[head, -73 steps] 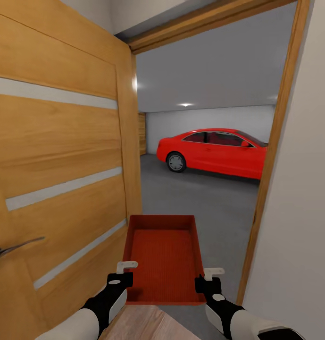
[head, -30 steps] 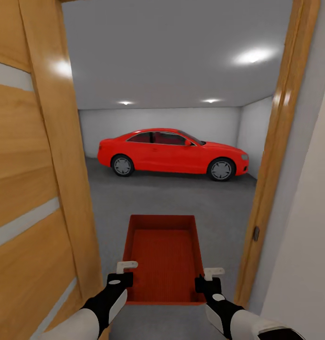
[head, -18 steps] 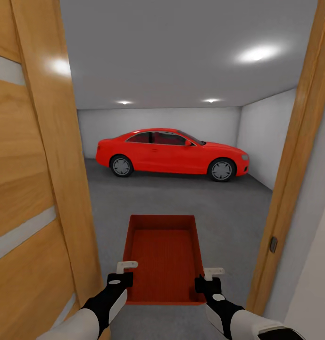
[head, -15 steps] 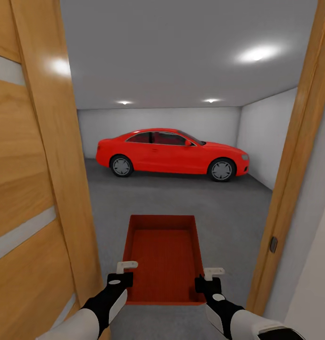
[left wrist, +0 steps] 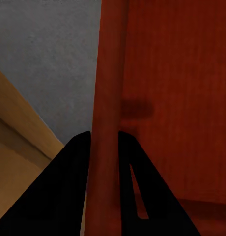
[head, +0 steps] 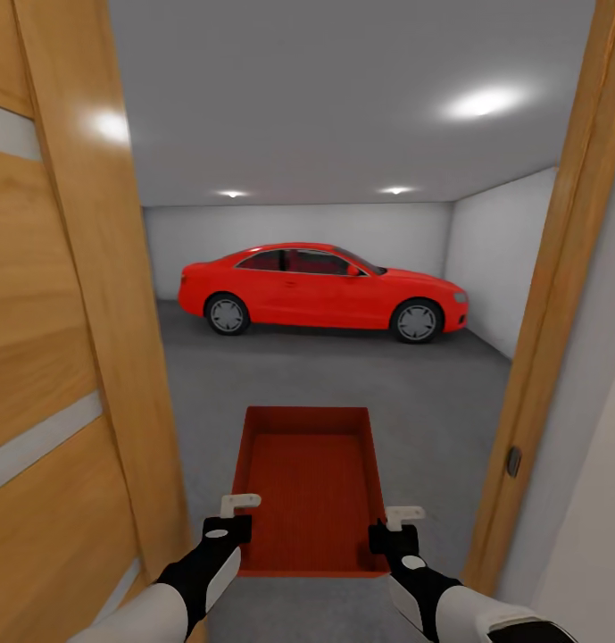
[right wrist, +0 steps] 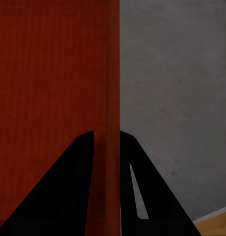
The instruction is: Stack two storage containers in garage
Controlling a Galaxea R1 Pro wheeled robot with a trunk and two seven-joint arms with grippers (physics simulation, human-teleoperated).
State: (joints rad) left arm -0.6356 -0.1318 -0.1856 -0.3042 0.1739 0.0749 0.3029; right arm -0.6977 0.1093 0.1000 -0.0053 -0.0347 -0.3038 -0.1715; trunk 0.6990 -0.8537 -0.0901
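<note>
I hold one red-orange storage container (head: 309, 487) level in front of me, above the grey concrete floor (head: 343, 375) of the garage seen through the doorway. My left gripper (head: 239, 522) is shut on its left wall (left wrist: 109, 123), and my right gripper (head: 389, 527) is shut on its right wall (right wrist: 112, 98). In each wrist view the black fingers (left wrist: 76, 162) (right wrist: 83, 162) straddle the thin red wall. The container is empty, with a ribbed bottom.
An open wooden door (head: 66, 339) stands close on my left and the wooden door frame (head: 557, 304) close on my right. A red car (head: 320, 292) is parked across the far side of the garage, by the white back wall (head: 298, 223).
The view has turned right and advanced through the doorway: the wood floor has dropped out of sight and the whole car shows. Both grippers keep their hold on the container.
</note>
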